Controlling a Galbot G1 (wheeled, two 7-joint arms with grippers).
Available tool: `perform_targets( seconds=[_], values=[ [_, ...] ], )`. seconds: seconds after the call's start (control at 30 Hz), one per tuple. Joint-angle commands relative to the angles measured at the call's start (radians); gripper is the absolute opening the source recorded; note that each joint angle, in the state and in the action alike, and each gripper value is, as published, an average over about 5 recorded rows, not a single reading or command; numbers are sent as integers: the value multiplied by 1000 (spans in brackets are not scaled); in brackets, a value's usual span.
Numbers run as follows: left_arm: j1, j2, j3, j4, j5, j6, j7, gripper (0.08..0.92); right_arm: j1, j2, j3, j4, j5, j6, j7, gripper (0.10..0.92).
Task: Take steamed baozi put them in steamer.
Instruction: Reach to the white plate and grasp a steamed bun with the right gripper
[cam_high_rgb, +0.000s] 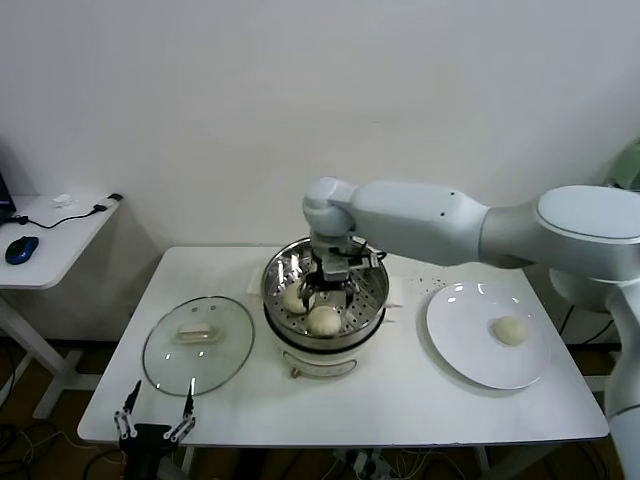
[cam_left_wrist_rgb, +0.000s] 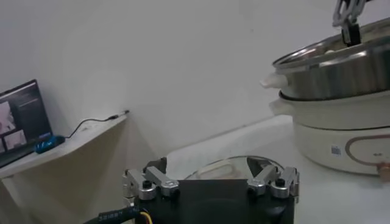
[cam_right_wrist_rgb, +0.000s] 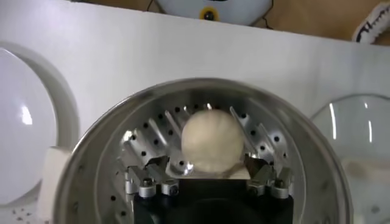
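Apparently mid-release, the right gripper (cam_high_rgb: 327, 287) hangs spread inside the steamer (cam_high_rgb: 372, 300) around a steamed baozi (cam_right_wrist_rgb: 211, 140) on the perforated tray (another sits beside); next, lift clear toward the plate's (cam_high_rgb: 460, 350) last bun (cam_high_rgb: 510, 330); left gripper (cam_high_rgb: 155, 410) idles open.

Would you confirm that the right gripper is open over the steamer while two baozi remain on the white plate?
Not quite: the head view shows only one baozi left on the white plate, not two. The rest holds: the right gripper is open over the steamer.
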Motion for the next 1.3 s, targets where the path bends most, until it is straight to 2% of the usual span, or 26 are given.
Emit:
perform_targets(
  seconds=[0.03, 0.23, 0.4, 0.63, 0.9, 1.3],
  values=[
    [0, 3, 4, -9, -1, 1, 1, 823, 225, -216, -230, -9, 372, -418, 123, 823],
    [-4, 4, 12, -14, -2, 3, 2, 823, 210, -433, -260, 3, 592, -769, 109, 823],
    [-5, 5, 17, -17, 2, 6, 2, 823, 101, -588, -171, -19, 568, -877, 89, 823],
    [0, 4, 14, -18, 4, 6, 2, 823, -160, -705, 41, -98, 258, -814, 21, 823],
    [0, 1, 10, -18, 16, 14, 1, 823, -469, -700, 372, -236, -32, -682, -10, 823],
    [-8, -5, 13, -11, 30, 21, 3, 823, -616, -582, 579, -448, -160, -612, -6, 823]
  ],
)
